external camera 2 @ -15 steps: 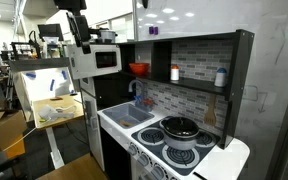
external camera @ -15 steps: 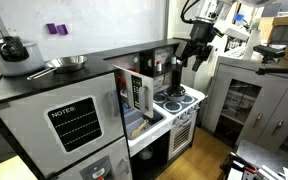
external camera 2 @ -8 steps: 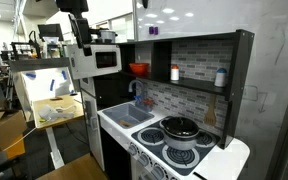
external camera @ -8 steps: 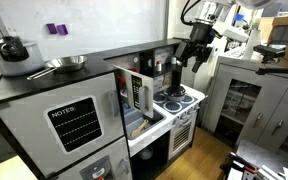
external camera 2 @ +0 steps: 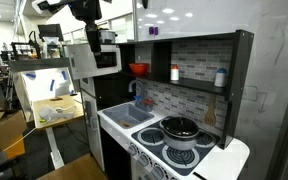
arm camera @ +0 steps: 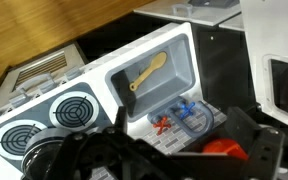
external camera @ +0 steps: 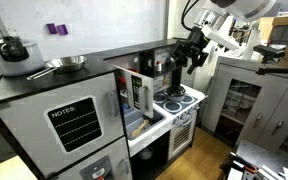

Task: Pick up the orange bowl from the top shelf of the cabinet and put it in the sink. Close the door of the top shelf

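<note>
**Spotter:** Nearest corner of the worktop: the black lidded pot (external camera 2: pixel 181 128) sits on its burner, out of your path.

**Caller:** Past it, at the far end of the worktop, is the grey plastic sink (external camera 2: pixel 124 118). That's your drop.

**Spotter:** A yellow wooden spoon (arm camera: pixel 149 70) lies in the basin, so I'd land the bowl beside it.

**Caller:** And the shallow orange bowl (external camera 2: pixel 139 69)?

**Spotter:** It's on the top shelf, above the back edge at the sink end, untouched. The white cabinet door with the dark window (external camera 2: pixel 102 60) hangs swung out, which leaves the shelf mouth free for you.

**Caller:** The black two-finger gripper (external camera: pixel 189 62)?

**Spotter:** It hangs at shelf height, out past the front edge. It can't be holding the bowl, which is on the shelf. The fingers stand wide open. My read is that you're lining up the reach. The grasp, the drop and the door are not yet done.
</note>
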`<state>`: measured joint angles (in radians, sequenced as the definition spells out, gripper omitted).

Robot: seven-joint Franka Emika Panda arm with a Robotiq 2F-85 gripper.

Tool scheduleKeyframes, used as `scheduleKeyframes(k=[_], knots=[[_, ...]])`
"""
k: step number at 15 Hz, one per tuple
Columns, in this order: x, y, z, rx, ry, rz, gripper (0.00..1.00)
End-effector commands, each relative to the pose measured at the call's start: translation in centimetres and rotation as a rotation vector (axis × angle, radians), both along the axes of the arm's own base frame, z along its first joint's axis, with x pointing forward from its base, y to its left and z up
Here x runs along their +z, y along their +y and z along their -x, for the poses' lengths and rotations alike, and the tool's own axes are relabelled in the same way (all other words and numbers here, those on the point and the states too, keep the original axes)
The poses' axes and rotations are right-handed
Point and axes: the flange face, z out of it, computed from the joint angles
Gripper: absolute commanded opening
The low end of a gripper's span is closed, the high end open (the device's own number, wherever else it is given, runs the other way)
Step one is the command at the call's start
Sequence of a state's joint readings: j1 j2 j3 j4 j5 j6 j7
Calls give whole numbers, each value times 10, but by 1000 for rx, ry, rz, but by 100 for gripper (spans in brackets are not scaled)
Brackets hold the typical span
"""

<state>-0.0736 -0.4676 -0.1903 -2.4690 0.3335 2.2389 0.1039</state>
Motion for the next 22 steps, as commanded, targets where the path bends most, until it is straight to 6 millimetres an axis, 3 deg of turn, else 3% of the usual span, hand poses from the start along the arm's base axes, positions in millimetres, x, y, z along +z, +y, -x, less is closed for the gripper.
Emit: scheduleKeyframes(k=[1,7,14,15,22], knots=[[-5,-9,-11,-115,-33,-58,100],[-9,-15,-38,-210,-68,-83,100],[0,-29,-76,-347,-135,-122,100],[-2,-27,-65,-308,-116,-100,100],[-1,-29,-72,-327,-120,-107,100]])
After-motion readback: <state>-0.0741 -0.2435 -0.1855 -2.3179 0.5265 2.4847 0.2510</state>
